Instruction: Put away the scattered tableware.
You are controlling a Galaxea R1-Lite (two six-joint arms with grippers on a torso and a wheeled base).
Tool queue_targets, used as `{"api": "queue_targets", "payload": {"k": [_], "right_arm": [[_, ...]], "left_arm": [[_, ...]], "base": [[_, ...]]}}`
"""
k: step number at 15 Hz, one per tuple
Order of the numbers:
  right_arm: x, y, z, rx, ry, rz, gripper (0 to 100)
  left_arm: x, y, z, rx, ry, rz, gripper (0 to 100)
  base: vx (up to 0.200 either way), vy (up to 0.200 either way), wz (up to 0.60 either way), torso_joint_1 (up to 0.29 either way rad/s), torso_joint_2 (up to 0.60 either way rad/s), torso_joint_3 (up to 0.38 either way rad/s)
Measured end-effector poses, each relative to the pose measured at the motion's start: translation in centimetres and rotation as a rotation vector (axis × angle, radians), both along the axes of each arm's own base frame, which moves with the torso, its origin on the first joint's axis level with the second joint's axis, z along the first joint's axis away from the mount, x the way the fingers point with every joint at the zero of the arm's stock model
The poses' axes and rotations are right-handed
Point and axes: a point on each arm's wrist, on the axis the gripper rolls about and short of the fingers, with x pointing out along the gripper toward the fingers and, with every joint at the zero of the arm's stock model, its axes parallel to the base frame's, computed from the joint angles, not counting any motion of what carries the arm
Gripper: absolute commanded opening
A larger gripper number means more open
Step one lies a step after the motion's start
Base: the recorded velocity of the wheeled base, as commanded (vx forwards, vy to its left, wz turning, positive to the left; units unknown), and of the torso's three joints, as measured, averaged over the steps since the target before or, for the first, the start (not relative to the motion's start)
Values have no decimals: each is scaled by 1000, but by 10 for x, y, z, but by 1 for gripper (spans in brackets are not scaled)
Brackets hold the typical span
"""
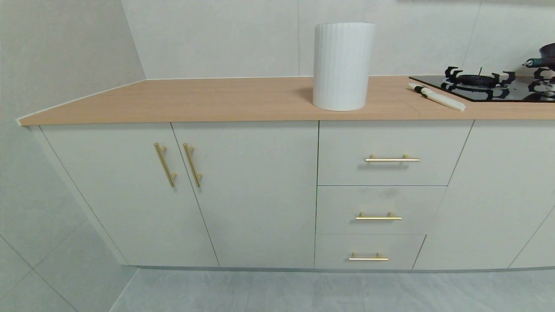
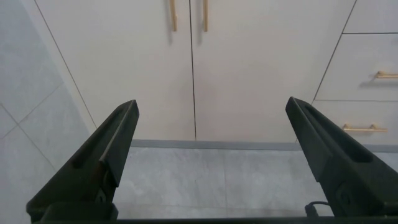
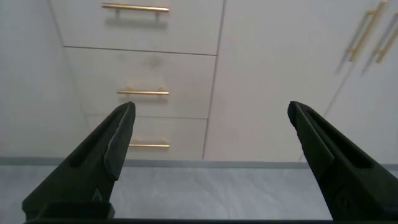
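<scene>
A tall white ribbed cylindrical holder (image 1: pixel 343 65) stands upright on the wooden countertop (image 1: pixel 195 100). To its right lies a pale utensil with a dark band (image 1: pixel 435 96), flat on the counter beside the hob. My left gripper (image 2: pixel 211 109) hangs low in front of the double cabinet doors (image 2: pixel 189 62), open with nothing between its fingers. My right gripper (image 3: pixel 211 111) hangs low facing the stack of drawers (image 3: pixel 143 93), also open and holding nothing.
A black gas hob (image 1: pixel 490 86) with a pan on it sits at the counter's right end. Below the counter are two doors with gold handles (image 1: pixel 177 164) and three drawers (image 1: pixel 381 195). Grey tiled floor (image 1: pixel 303 290) lies before the cabinets.
</scene>
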Motion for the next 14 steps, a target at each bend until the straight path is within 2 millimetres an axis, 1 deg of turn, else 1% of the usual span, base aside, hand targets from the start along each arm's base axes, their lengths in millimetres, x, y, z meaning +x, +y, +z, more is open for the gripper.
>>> {"api": "queue_targets", "payload": {"k": [1,3,14], "right_arm": [[0,0,-5,3,44,17,100],[0,1,-5,2,37,34,100],[0,1,-5,32,35,31,100]], "left_arm": [[0,0,0,2,0,-1,100],[0,0,0,2,0,-1,100],[0,0,0,-4,0,0,100]], "base": [[0,0,0,0,0,0],[0,0,0,0,0,0],[200,0,0,1,1,3]]}}
